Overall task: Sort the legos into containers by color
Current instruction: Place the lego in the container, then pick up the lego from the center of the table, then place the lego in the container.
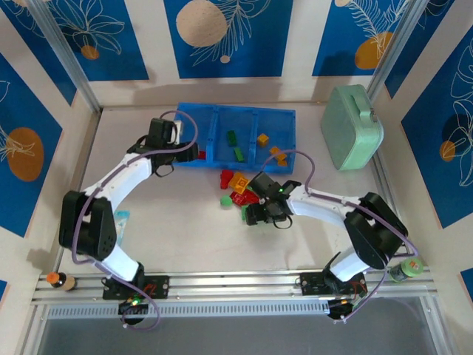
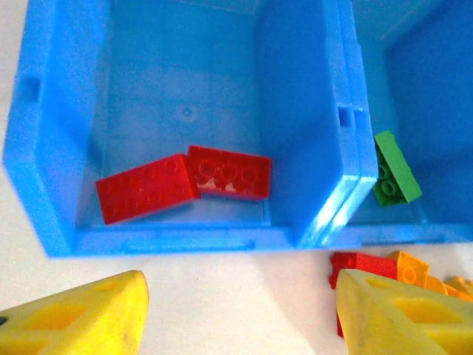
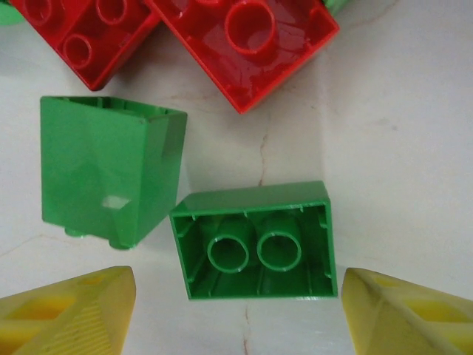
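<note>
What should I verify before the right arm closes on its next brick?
1. Right gripper open: ok.
2. Upturned green brick lined up between its fingers: ok.
3. Tilted green brick beside it out of the closing path: cannot tell, they sit very close.
4. Left gripper open and empty: ok.
5. Left compartment holds two red bricks: ok.
6. Middle compartment holds a leaning green brick: ok.

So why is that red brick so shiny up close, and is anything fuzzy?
Right wrist view: light bounces off the glossy red brick, leaving pale glints; the upturned green brick looks sharp, the yellow fingers of the right claw a bit soft. Left wrist view: the blue tray's wall glares white. Top view: even light, faint shadows on the table.
</note>
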{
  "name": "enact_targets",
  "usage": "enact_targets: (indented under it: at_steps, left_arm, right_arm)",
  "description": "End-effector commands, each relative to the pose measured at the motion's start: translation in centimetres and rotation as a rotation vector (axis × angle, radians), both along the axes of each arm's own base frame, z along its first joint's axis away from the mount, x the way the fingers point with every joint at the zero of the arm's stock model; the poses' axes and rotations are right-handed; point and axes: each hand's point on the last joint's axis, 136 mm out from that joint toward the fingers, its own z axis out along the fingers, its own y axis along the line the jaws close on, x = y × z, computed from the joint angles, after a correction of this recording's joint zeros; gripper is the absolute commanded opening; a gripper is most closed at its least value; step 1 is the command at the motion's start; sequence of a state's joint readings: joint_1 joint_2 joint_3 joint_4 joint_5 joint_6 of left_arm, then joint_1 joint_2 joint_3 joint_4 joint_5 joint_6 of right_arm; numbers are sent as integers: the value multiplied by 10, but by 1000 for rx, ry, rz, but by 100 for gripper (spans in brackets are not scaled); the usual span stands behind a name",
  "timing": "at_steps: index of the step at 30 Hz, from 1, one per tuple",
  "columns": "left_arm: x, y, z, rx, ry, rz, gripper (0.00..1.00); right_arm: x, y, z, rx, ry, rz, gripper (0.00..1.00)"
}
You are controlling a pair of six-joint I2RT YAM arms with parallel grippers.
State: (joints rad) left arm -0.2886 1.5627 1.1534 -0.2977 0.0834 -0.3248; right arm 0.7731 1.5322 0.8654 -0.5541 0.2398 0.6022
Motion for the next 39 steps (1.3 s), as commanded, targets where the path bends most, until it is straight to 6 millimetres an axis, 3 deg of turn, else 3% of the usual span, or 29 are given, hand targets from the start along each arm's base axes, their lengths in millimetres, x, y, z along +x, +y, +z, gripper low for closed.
enact_targets:
  at_steps: [1, 6, 11, 14, 18, 24, 28, 32, 39]
  left_arm:
    - [-7, 10, 29, -69, -87, 33, 68]
    - [-32, 29, 23, -58, -103, 72, 68]
    - [-52, 40, 20, -41, -123, 100, 68]
    - [-60, 42, 18, -42, -122, 103, 67]
    - [-72, 46, 4, -39, -103, 112, 67]
    - [-93, 47, -32, -73, -31, 129, 66]
    - [-109, 42, -38, -141, -27, 127, 65]
    - [-128, 45, -41, -155, -27, 131, 65]
    - [-160, 48, -53, -186, -6, 131, 65]
  right_arm:
    - [6, -3, -3, -73, -4, 3, 75]
    - [8, -8, -12, -155, 10, 1, 70]
    - [7, -6, -7, -200, -3, 21, 48]
    - [8, -3, 9, -233, -39, 32, 38]
    - [17, 4, 46, -227, -120, 47, 35]
    - [62, 28, 103, -105, -239, 50, 36]
    - [104, 44, 122, -32, -260, 43, 37]
    - [142, 59, 127, 2, -261, 46, 38]
    - [201, 77, 109, -10, -229, 55, 41]
